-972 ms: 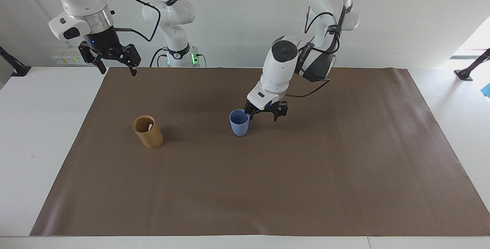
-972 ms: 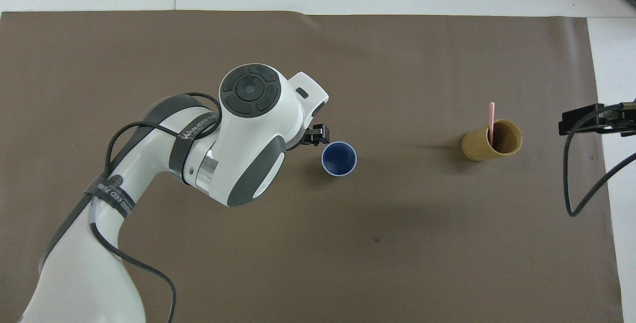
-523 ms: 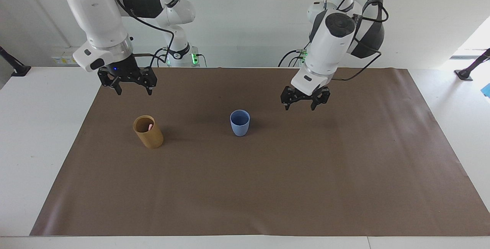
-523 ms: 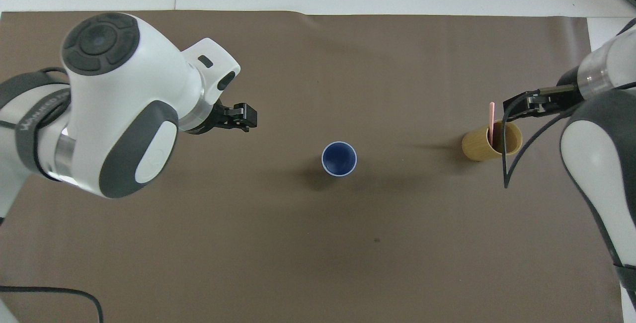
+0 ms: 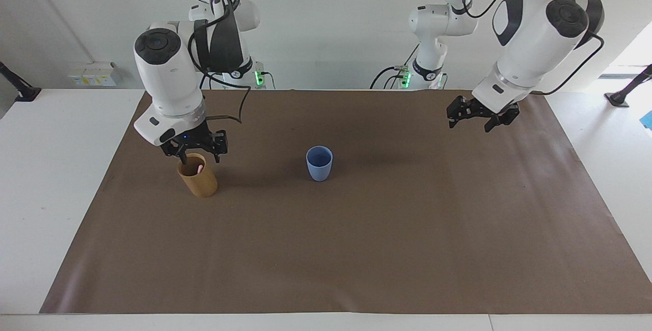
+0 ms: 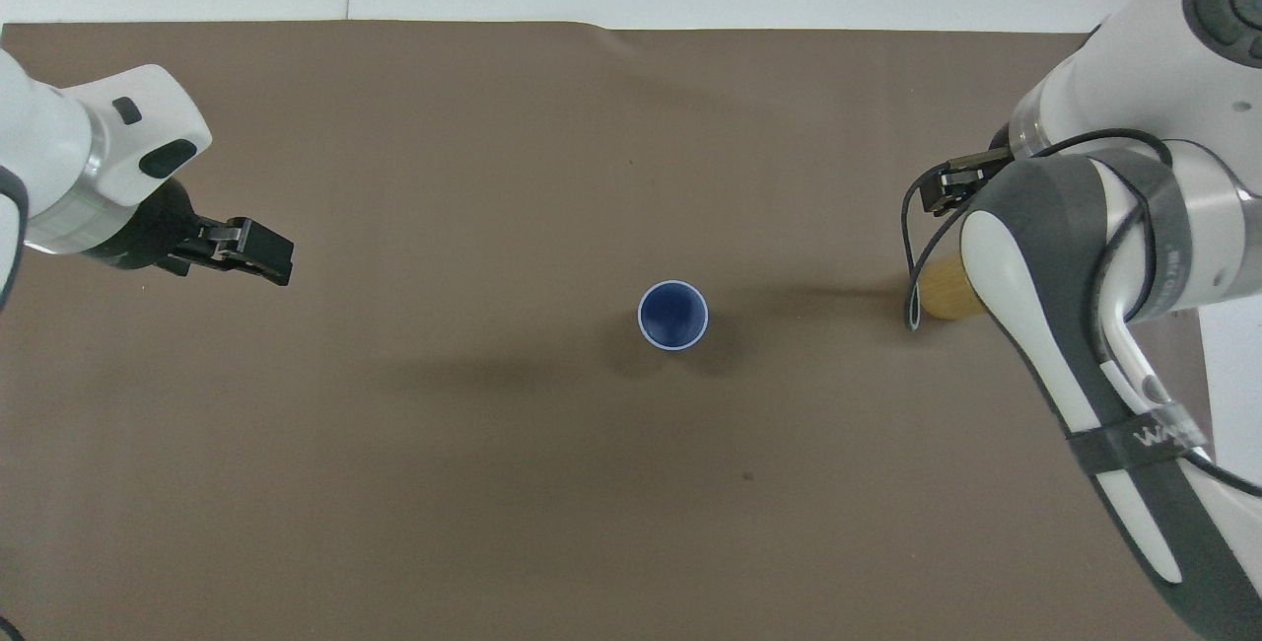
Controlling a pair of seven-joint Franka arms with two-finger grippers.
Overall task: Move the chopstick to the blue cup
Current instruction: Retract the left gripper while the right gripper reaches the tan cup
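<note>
Facing view: the blue cup [image 5: 319, 163] stands upright near the middle of the brown mat [image 5: 356, 249] that covers the bench [image 5: 46, 168]. At about nine o'clock from it, toward the right arm's end, stands the tan holder [image 5: 197, 175], with a pink chopstick tip [image 5: 199, 168] showing inside its mouth. The right gripper [image 5: 195, 152] hangs directly over the holder's rim, its fingers spread apart and still above the opening; whether it touches the chopstick cannot be told. The left gripper [image 5: 481, 116] hovers over bare mat at about two o'clock from the cup, well apart from it, fingers released and holding nothing.

Overhead view: the cup [image 6: 673, 316] sits at the centre, its dark inside showing nothing in it. At three o'clock from it, only a part of the holder [image 6: 945, 289] shows under the right arm, which hides the chopstick. The right gripper [image 6: 956, 182] peeks out just past the holder at twelve o'clock. The left gripper [image 6: 242, 251] is at about nine o'clock from the cup, over bare mat.
</note>
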